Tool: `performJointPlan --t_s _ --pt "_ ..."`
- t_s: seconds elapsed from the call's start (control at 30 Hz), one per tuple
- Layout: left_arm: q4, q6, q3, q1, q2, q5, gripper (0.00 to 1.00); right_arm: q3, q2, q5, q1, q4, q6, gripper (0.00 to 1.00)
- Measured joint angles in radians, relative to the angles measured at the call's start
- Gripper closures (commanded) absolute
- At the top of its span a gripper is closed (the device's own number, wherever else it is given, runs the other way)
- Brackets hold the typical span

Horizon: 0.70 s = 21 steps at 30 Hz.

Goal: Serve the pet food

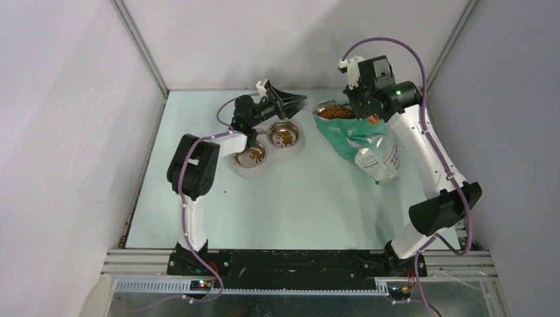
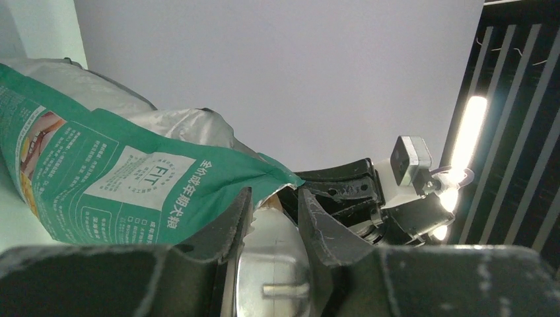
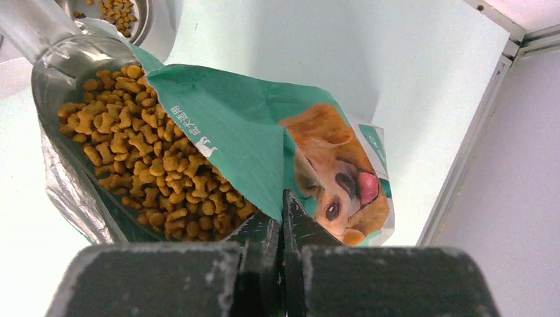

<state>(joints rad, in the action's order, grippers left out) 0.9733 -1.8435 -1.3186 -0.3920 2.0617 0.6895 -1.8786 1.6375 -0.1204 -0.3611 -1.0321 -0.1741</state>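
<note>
The right tool [image 3: 280,211] clamps the open bag [image 3: 231,125] by its rim. The left tool [image 2: 276,198] grips the clear scoop [image 2: 267,277] at the bag's mouth. Pet food [image 3: 152,165] fills the bag; both steel bowls [image 1: 297,135] hold a little, so serving appears partly done.

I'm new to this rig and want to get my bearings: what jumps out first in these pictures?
The open teal bag, right of centre on the table, brims with pet food; the right gripper has its jaws pinched shut on the rim. Left of it, two steel bowls each hold a little food, with the left gripper near them holding a clear scoop.
</note>
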Motion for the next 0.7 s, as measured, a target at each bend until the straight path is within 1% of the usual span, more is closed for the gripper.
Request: performJointPlan --t_s 0.2,0.5,0.7 --pt "0.006 0.000 0.004 0.013 -0.007 0.003 1.00 -0.001 -0.002 0.001 0.003 -0.001 -0.003 1.00" --pt "-0.059 0.020 0.006 0.042 -0.063 0.013 1.00 0.000 -0.002 0.000 0.005 0.002 -0.003 1.00" --pt "-0.071 0.020 0.030 0.064 -0.098 0.012 1.00 0.000 -0.002 0.000 0.005 0.001 -0.003 1.00"
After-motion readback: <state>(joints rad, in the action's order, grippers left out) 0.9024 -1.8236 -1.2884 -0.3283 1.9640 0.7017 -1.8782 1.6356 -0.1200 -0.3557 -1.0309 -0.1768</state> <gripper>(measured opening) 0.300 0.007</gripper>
